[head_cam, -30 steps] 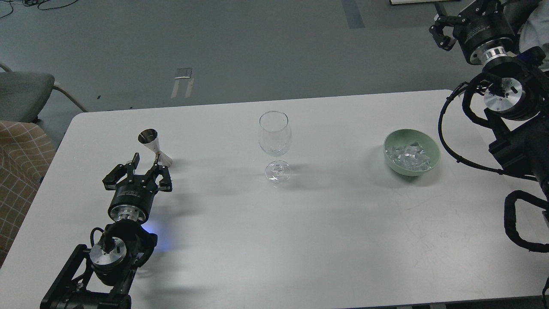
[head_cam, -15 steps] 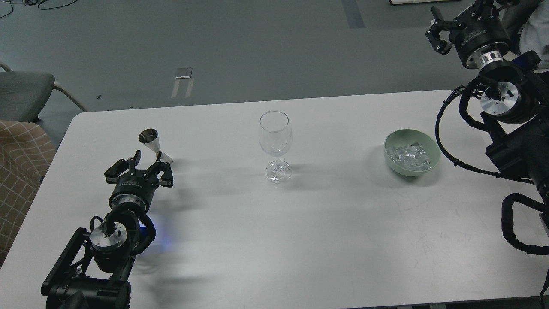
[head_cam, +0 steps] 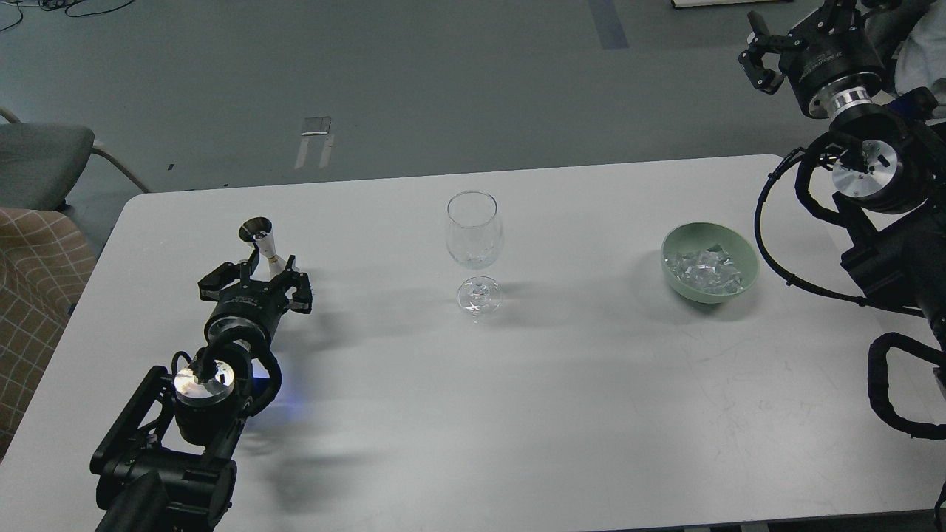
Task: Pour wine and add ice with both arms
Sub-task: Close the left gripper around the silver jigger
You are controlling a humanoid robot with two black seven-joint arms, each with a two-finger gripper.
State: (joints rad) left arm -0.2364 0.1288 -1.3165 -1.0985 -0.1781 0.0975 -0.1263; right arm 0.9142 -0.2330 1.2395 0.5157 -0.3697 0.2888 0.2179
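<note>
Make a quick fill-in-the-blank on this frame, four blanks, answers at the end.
1. The ice sits in a pale ____ bowl.
2. The wine glass stands upright on the table between the metal jigger and the ____.
3. The left hand is at the ____, its fingers spread around the waist.
4. The right hand is raised beyond the table's ____ edge.

Answers: green; bowl; jigger; far

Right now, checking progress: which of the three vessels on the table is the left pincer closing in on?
The small steel cone-shaped jigger; the left pincer flanks its waist.
</note>
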